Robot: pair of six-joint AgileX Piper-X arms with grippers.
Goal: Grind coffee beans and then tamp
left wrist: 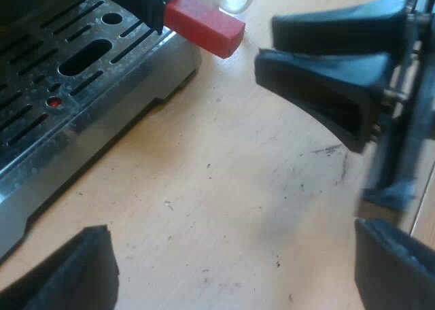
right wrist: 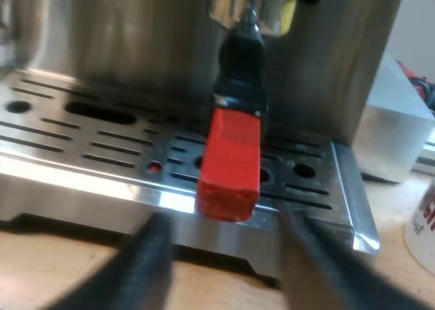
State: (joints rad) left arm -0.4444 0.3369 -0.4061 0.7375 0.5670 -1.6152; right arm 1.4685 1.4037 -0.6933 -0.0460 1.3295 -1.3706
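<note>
Black fingers (left wrist: 71, 272) of the left jaws stood spread wide, pinching nothing, over bare bench (left wrist: 224, 187), with the drip tray (left wrist: 68, 72) of the espresso machine (right wrist: 136, 45) just ahead. The right jaws were spread too. Their fingers (right wrist: 143, 262) flanked a gap facing the red end (right wrist: 230, 164) of a dark handle (right wrist: 241, 58), just ahead of the tips and not pinched. Its holder (right wrist: 238, 4) sat locked into the machine's front. A white mug (right wrist: 425, 221) stood beside the right jaws.

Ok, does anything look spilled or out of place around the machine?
Only small dark specks and a smudge on the table beside the drip tray, possibly stray grounds. Nothing else stands out.
</note>
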